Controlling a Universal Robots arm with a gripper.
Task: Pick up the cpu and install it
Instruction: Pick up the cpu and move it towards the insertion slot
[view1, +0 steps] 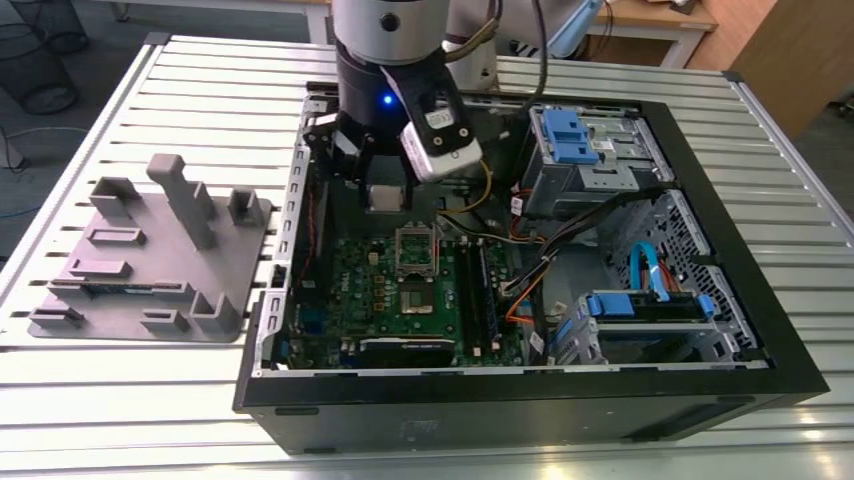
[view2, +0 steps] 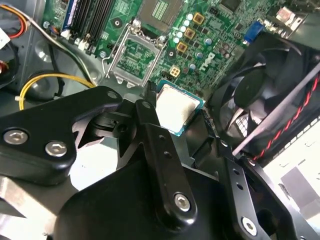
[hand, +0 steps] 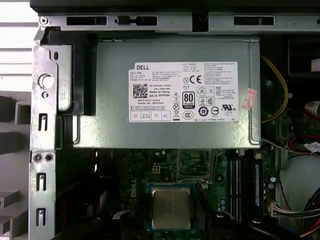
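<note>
My claw (view2: 179, 112) is clamped on the cpu (view2: 172, 102), held above the motherboard (view2: 220, 30) near its open socket (view2: 139, 52). This is the carry-to-install step; seating, I judge, demands square alignment.

I saw a ribbed, silver metal table (view1: 134, 400) carrying an open black metal computer case (view1: 534, 410) and, at the exterior view's left, a grey plastic fixture plate (view1: 147, 270).

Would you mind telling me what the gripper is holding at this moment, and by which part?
The gripper holds the cpu, clamped between its fingers by two opposite side edges; its metal top is uncovered.
</note>
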